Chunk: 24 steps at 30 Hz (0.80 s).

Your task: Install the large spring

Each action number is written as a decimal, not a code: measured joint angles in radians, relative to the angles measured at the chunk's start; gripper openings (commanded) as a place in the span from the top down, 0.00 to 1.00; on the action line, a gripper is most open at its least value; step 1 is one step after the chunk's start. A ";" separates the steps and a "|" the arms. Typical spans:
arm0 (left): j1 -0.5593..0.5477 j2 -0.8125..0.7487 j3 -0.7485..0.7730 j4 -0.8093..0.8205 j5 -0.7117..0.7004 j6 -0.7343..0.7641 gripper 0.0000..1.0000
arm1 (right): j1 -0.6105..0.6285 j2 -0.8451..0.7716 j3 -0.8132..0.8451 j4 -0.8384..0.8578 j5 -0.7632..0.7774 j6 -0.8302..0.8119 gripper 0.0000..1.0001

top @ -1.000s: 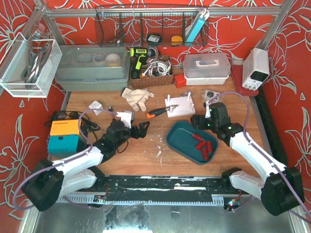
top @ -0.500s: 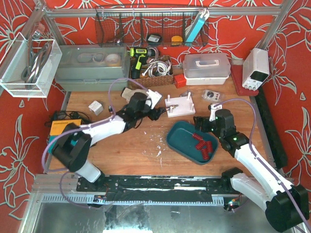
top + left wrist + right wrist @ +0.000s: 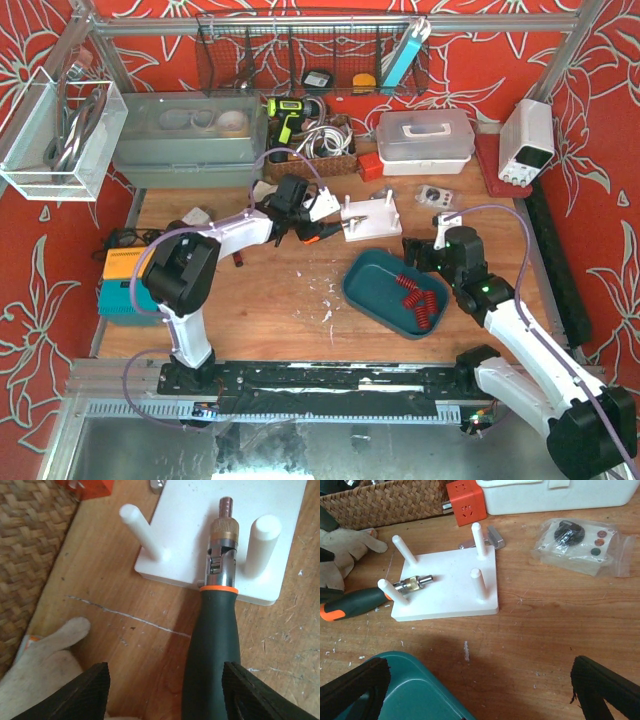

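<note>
Straddles the screwdriver [image 3: 212, 645] at the peg board's [image 3: 185, 525] 9 o'clock with left pincer [image 3: 165, 690] apart, likely to clear it; holds right pincer [image 3: 480, 685] apart too.

**Top view, clock face centred on the white peg board [image 3: 368, 222].** Four upright pegs [image 3: 477, 584] guard its corners, leaving its middle open from above. A screwdriver [image 3: 212, 645] lies in from 9 o'clock, its bit on the board between two pegs. The left gripper [image 3: 165, 669], jaws spread, and a glove [image 3: 40, 667] block 9 to 10. The basket [image 3: 320, 167] and orange cube [image 3: 465, 502] close 11 to 12. A bagged part [image 3: 577, 547] sits at 2, the right gripper [image 3: 480, 662] at 4, the tray [image 3: 375, 280] at 5 to 6. Bare table [image 3: 535, 615] is free at 3.
</note>
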 measured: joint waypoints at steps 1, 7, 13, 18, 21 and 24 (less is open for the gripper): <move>0.000 0.018 0.011 -0.005 0.003 0.015 0.35 | 0.000 -0.003 0.000 0.000 0.001 0.002 0.01; -0.002 0.091 0.046 -0.022 0.011 0.069 0.31 | 0.000 -0.012 0.000 0.004 0.013 0.009 0.01; -0.005 0.116 0.074 -0.035 0.018 0.100 0.29 | 0.000 -0.014 -0.004 0.009 0.015 0.011 0.01; -0.008 0.148 0.084 -0.050 0.022 0.113 0.30 | 0.000 -0.008 -0.006 0.011 0.015 0.011 0.01; -0.011 0.170 0.093 -0.065 0.021 0.122 0.31 | 0.000 -0.007 -0.006 0.011 0.016 0.011 0.01; -0.017 0.190 0.103 -0.071 0.020 0.127 0.36 | 0.000 -0.007 -0.006 0.011 0.017 0.011 0.01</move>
